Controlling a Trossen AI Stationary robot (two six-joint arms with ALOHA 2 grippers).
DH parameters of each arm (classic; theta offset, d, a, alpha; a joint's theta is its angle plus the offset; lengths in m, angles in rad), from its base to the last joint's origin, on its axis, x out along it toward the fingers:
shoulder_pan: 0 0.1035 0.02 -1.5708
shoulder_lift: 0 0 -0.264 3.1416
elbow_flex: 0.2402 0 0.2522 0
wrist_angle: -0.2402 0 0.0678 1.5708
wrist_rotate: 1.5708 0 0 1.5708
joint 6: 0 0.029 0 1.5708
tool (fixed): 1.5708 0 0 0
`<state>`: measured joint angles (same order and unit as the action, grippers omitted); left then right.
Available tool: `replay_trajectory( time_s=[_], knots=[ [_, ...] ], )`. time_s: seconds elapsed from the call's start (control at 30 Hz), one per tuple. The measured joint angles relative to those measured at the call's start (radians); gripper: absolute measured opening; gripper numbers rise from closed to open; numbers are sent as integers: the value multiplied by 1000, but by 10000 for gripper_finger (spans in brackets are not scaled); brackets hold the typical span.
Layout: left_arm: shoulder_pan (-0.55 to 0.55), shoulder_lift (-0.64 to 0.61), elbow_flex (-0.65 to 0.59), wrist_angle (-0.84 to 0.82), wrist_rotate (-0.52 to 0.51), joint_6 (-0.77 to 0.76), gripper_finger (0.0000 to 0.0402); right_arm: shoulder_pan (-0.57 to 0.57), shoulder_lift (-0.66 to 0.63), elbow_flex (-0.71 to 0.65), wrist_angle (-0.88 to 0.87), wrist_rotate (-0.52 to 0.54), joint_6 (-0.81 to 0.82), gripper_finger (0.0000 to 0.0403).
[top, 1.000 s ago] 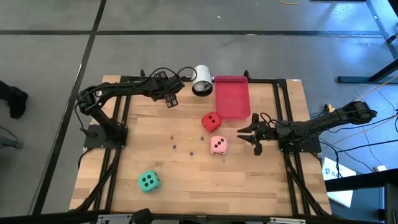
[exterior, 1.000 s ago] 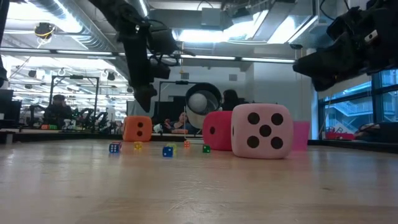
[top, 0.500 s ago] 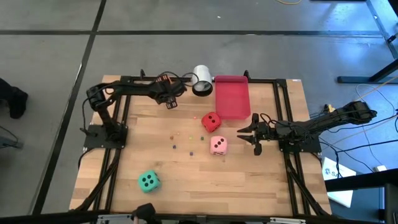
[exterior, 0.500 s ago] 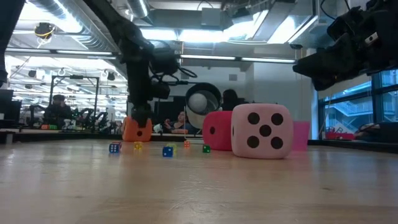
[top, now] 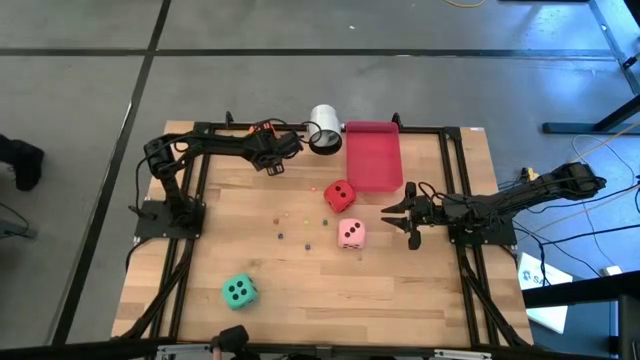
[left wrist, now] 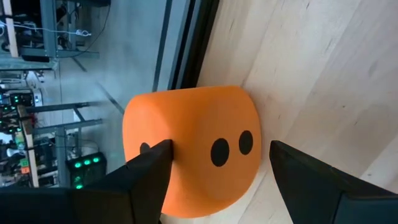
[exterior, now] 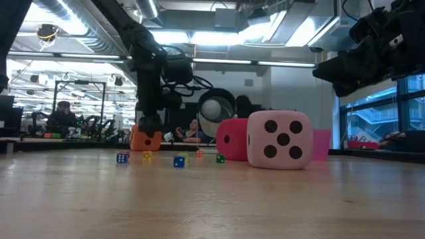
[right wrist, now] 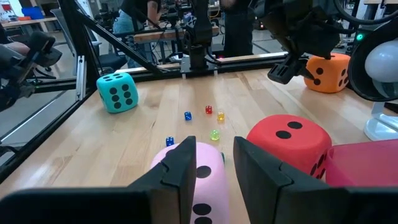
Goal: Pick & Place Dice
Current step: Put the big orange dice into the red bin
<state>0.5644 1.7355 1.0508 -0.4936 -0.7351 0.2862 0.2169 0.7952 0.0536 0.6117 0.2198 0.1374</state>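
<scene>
Left gripper (left wrist: 211, 168): fingers spread wide, not yet astride orange die (left wrist: 189, 149) just beside white cup (top: 324, 129) | right gripper (top: 395, 217): partly parted, empty, far side of pink die (top: 351, 233) | risk: your off-centre squeeze could squirt the die off the table edge.

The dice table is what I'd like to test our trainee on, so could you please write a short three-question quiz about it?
1. True or false: the left gripper straddles the orange die with open fingers.
2. Which die lies nearest the red tray? A) green die B) red die C) pink die
3. Fill in: the white cup lies on its ____.

Key: 1 false; 2 B; 3 side.
</scene>
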Motion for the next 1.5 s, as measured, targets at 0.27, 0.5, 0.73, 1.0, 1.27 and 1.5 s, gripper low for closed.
replay_trajectory(
  time_s=[0.27, 0.5, 0.73, 1.0, 1.27, 1.5],
  knots=[
    [1, -1, 2, -7, 26, -2, 174, 0, 0, 0, 0, 0, 0, 109],
    [1, -1, 2, -23, 37, 7, 64, 0, 0, 0, -2, 0, 0, 109],
    [1, -1, 2, -29, 93, 14, 6, 0, 0, 0, -9, 0, 1, 109],
    [-6, -7, 1, -37, 111, 40, 2, 0, 0, 0, -10, 0, 4, 109],
    [-34, -78, -4, -101, 146, 40, 0, 0, 0, 0, -22, 0, 0, 109],
    [-52, -141, -3, -160, 178, -24, 1, 0, 0, 0, -28, 0, 0, 109]
  ],
)
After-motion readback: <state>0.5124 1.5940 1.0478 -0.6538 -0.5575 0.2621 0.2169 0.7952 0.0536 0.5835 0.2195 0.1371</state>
